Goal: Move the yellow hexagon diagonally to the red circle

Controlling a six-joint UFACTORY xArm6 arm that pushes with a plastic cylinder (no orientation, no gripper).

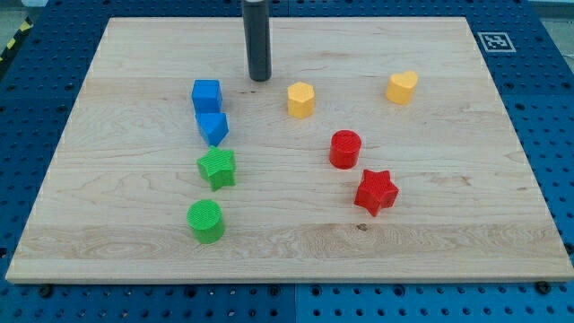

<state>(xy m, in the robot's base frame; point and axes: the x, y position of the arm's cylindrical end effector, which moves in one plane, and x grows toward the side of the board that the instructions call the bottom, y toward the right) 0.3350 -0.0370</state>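
Observation:
The yellow hexagon stands on the wooden board above the middle. The red circle stands below it and to its right, apart from it. My tip rests on the board to the upper left of the yellow hexagon, a short gap away, not touching it. The rod rises straight up out of the view's top.
A yellow heart is at the upper right. A red star lies just below the red circle. At the left run a blue cube, a blue block, a green star and a green circle. The board's edge drops to a blue pegboard.

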